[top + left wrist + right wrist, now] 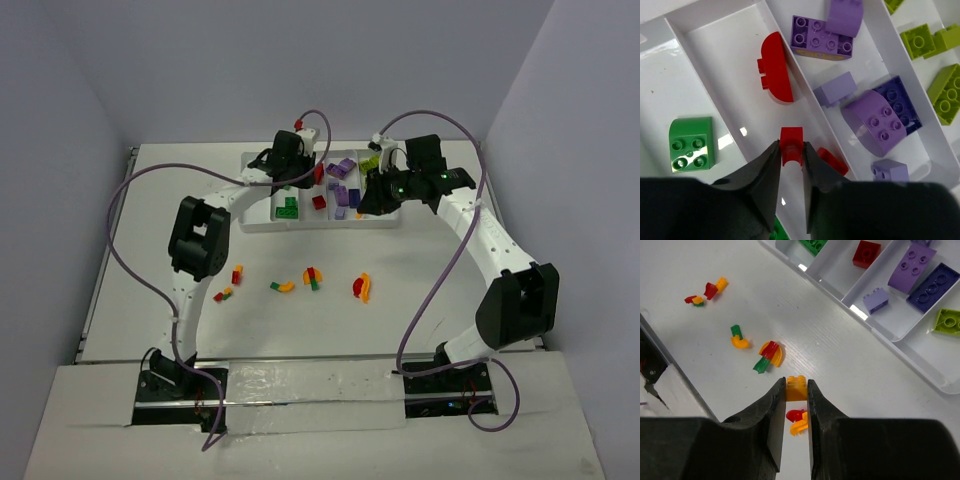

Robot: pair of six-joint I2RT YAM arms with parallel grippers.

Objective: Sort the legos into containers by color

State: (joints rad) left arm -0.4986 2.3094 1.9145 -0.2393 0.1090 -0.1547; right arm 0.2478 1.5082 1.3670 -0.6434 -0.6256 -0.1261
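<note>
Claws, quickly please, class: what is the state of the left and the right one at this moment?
Left claw: closed, holding a small red lego.
Right claw: closed, holding a small orange lego.

A red lego (791, 145), an orange lego (796, 388), a white tray (730, 60).

Left tool (791, 150), right tool (796, 388): narrow grips.
</note>
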